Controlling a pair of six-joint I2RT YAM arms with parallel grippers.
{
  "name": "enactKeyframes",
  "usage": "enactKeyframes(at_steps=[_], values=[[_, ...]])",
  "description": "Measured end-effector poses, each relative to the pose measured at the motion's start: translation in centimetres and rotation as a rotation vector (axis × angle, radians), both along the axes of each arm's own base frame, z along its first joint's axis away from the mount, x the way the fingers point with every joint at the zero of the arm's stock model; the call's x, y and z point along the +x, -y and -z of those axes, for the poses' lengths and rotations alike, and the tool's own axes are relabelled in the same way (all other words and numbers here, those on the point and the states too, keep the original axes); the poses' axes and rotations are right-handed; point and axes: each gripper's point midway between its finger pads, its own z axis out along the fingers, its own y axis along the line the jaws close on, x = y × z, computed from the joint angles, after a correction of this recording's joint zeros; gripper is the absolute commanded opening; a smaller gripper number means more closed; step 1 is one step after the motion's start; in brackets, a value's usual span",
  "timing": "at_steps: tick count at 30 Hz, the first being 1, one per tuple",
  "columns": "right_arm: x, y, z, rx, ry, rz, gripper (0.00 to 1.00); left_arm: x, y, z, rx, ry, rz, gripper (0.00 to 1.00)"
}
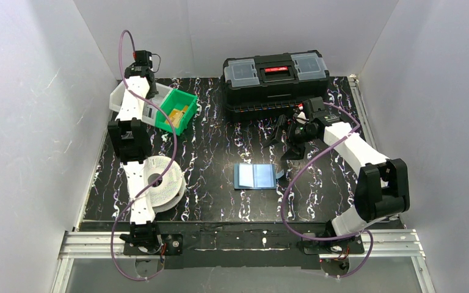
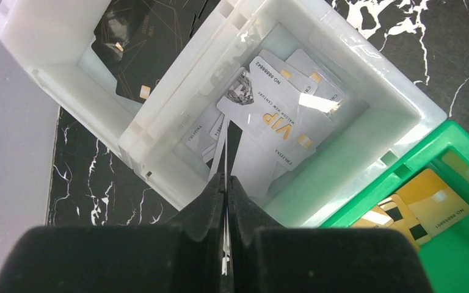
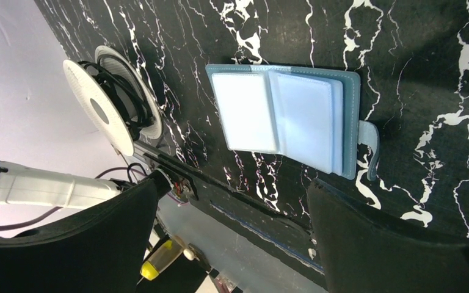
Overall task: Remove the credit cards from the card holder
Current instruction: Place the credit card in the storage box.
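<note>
Top view: the card holder (image 1: 255, 176) is lying open and flat on the black marbled table (image 1: 220, 204), just right of frame centre. In the right wrist view it is sitting at upper centre (image 3: 281, 119), showing pale blue sleeves inside, its closing tab hanging off the right edge.

Right gripper (image 3: 232, 201): fingers are standing spread wide, nothing between them. It is hovering clear of the holder, which is showing in the gap between the tips. In the top view this gripper (image 1: 286, 139) is sitting up and right of the holder, below the black toolbox (image 1: 275, 76).

Left gripper (image 2: 225, 183): fingers are pressing together on a pale card (image 2: 221, 149) seen edge-on, a thin sliver sticking out past the tips. It is hanging over the white bin (image 2: 177, 104), above the compartment where silver cards (image 2: 281, 116) marked VIP are lying in a loose heap. The bin's other compartment, at upper left of that view, is holding black cards (image 2: 140, 43).

The green bin (image 2: 458, 143) is touching the white bin at lower right of the left wrist view, with orange-tan cards (image 2: 433, 201) lying in it. Top view: both bins are sitting at upper left, the green one (image 1: 186, 97) to the right.

A white cable spool (image 1: 165, 183) is resting at lower left of the table.
</note>
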Motion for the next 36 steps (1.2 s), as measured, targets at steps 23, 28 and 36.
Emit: enactKeyframes(at_steps=[23, 28, 36], values=[[1.6, 0.5, -0.4, -0.077, -0.006, 0.033, 0.98, 2.2, 0.3, 2.6, 0.004, 0.008, 0.069, 0.45], [1.9, 0.5, -0.2, -0.089, -0.002, 0.025, 0.98, 2.2, 0.3, 2.5, 0.002, 0.009, 0.067, 0.52], [1.6, 0.4, 0.3, -0.130, 0.003, 0.006, 0.98, 1.2, 1.9, -0.2, -0.100, 0.052, 0.046, 0.60]])
